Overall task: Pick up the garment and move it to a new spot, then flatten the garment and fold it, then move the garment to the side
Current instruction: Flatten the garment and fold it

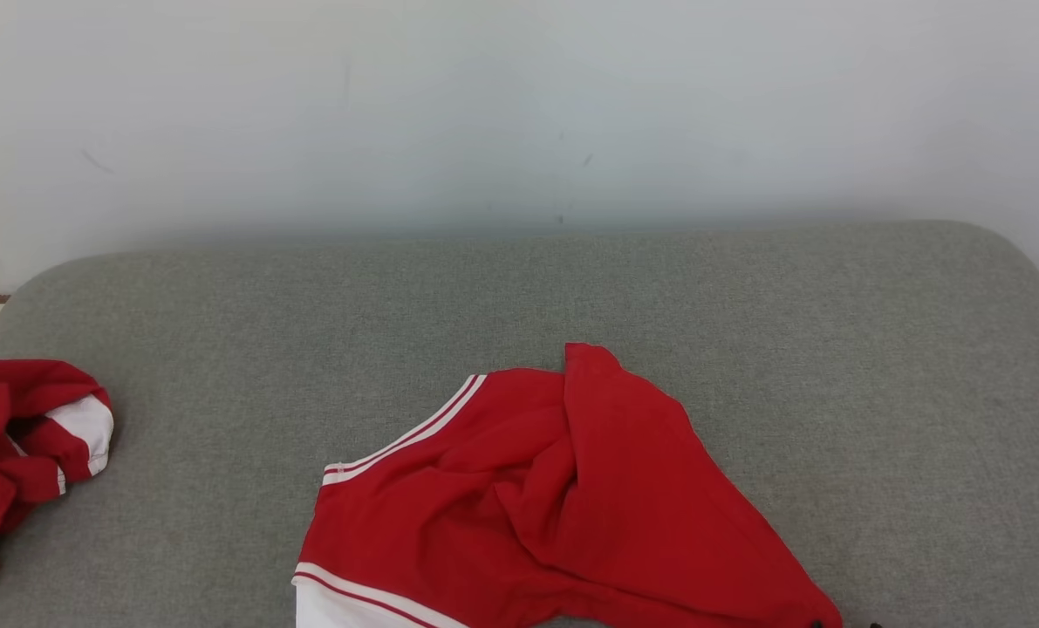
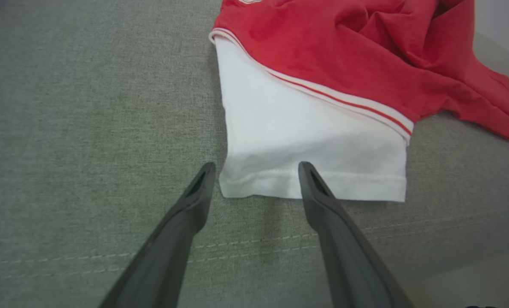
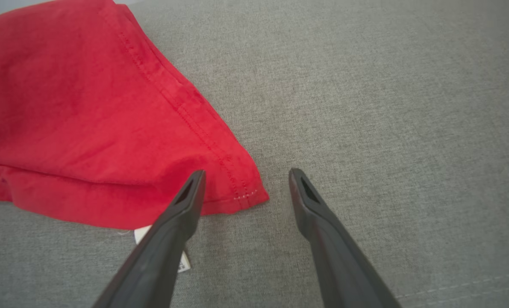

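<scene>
A grey upholstered bench (image 1: 222, 305) stands against a pale wall (image 1: 484, 105). From the head view the red garment (image 1: 571, 488) lies crumpled at the middle of the bench's near edge, and a second red-and-white garment (image 1: 13, 453) is bunched at the left edge, well apart. The left wrist view adds the garment's white sleeve (image 2: 297, 141) lying flat. The left gripper (image 2: 256, 167) is spread wide and empty, one fingertip over the sleeve's hem, the other just beside its corner. The right wrist view gives the stitched red hem corner (image 3: 237, 188) and a small white label (image 3: 181, 261) under it. The right gripper (image 3: 248, 172) gapes wide at that corner, holding nothing.
</scene>
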### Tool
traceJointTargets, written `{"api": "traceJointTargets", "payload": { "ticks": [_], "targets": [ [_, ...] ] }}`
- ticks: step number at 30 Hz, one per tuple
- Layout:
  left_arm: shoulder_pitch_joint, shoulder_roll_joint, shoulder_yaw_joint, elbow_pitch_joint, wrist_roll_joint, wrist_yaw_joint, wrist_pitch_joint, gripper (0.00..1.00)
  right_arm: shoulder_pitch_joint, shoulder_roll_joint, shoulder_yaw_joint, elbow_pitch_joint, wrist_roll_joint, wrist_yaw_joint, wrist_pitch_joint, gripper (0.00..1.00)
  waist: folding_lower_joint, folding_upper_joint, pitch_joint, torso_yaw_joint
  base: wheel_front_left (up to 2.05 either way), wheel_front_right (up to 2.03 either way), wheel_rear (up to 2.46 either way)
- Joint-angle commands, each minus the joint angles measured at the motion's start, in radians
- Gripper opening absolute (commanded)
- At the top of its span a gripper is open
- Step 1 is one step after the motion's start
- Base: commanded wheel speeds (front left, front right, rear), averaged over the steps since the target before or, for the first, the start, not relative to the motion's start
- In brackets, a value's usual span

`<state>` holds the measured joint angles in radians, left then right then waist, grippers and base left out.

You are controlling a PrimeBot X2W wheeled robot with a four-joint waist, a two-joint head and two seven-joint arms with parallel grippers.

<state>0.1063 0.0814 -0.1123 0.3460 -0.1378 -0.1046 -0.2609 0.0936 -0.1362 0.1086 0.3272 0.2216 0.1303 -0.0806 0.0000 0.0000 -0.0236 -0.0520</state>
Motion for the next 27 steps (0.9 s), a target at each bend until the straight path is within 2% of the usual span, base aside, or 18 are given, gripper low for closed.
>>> {"api": "traceJointTargets", "payload": {
  "ticks": [1, 16, 17, 18, 19, 20, 27],
  "targets": [
    [-0.007, 0.003, 0.002, 0.004, -0.004, -0.002, -0.006, 1.0, -0.007, -0.001, 0.004, 0.007, 0.007, 0.001, -0.005, 1.0, 0.0, 0.0, 0.002, -0.003, 0.0, 0.0, 0.0],
    [-0.072, -0.005, -0.02, 0.08, 0.004, -0.015, -0.005, 1.0, -0.12, 0.022, 0.046, 0.204, 0.004, 0.001, -0.068, 1.0, 0.0, 0.0, 0.009, -0.002, 0.0, 0.0, 0.0],
    [-0.07, -0.006, -0.023, 0.085, -0.005, -0.016, -0.005, 0.78, -0.125, 0.022, 0.048, 0.211, 0.007, 0.001, -0.07, 0.93, 0.0, 0.0, 0.01, -0.002, 0.0, 0.0, 0.0],
    [-0.071, -0.006, -0.025, 0.087, -0.007, -0.017, -0.005, 0.35, -0.129, 0.021, 0.049, 0.219, 0.006, 0.001, -0.072, 0.45, 0.0, 0.0, 0.01, -0.001, 0.0, 0.0, 0.0],
    [-0.07, -0.007, -0.033, 0.094, -0.008, -0.018, -0.005, 0.0, -0.133, 0.021, 0.049, 0.226, 0.003, 0.001, -0.076, 0.14, 0.0, 0.0, 0.011, -0.001, 0.0, 0.0, 0.0],
    [-0.069, -0.008, -0.038, 0.096, -0.01, -0.02, -0.005, 0.0, -0.136, 0.023, 0.048, 0.232, 0.002, 0.001, -0.079, 0.0, 0.0, 0.0, 0.012, 0.0, 0.0, 0.0, 0.0],
    [-0.062, -0.008, -0.041, 0.06, -0.032, -0.024, -0.005, 0.0, -0.138, 0.029, 0.048, 0.241, 0.025, 0.001, -0.111, 0.0, 0.0, 0.0, 0.012, 0.013, 0.0, 0.0, 0.0]
  ]
}}
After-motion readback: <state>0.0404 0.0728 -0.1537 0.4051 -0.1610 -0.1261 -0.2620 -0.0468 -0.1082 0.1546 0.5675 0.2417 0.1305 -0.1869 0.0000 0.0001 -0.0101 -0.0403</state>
